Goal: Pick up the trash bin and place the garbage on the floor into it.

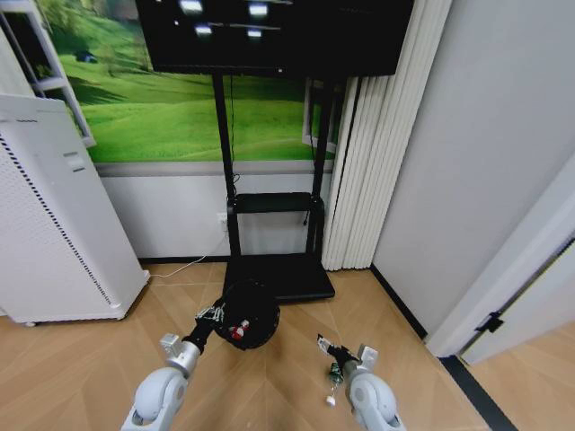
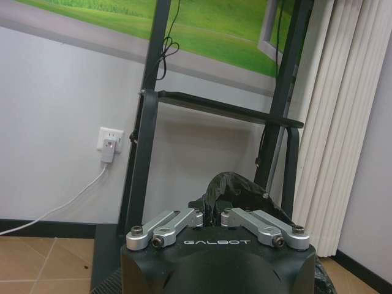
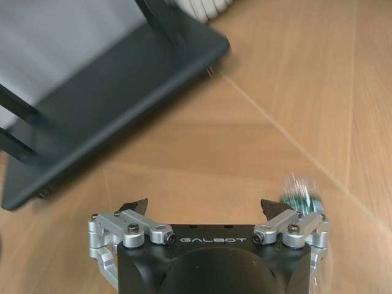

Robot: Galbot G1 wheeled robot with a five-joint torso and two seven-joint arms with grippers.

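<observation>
The left hand (image 1: 218, 316) is gripping the trash bin (image 1: 246, 314) by its rim, red scrap inside. The right hand (image 1: 331, 348) is hovering wide open, the green bottle (image 1: 334, 370) lying just beside it on the floor (image 1: 287, 386).

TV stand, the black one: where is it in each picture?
Head view: TV stand at centre, base behind the trash bin.
Left wrist view: its shelf and legs against the wall.
Right wrist view: its flat base beyond the right gripper's open jaws.
Shared landmark: the wood floor.
</observation>
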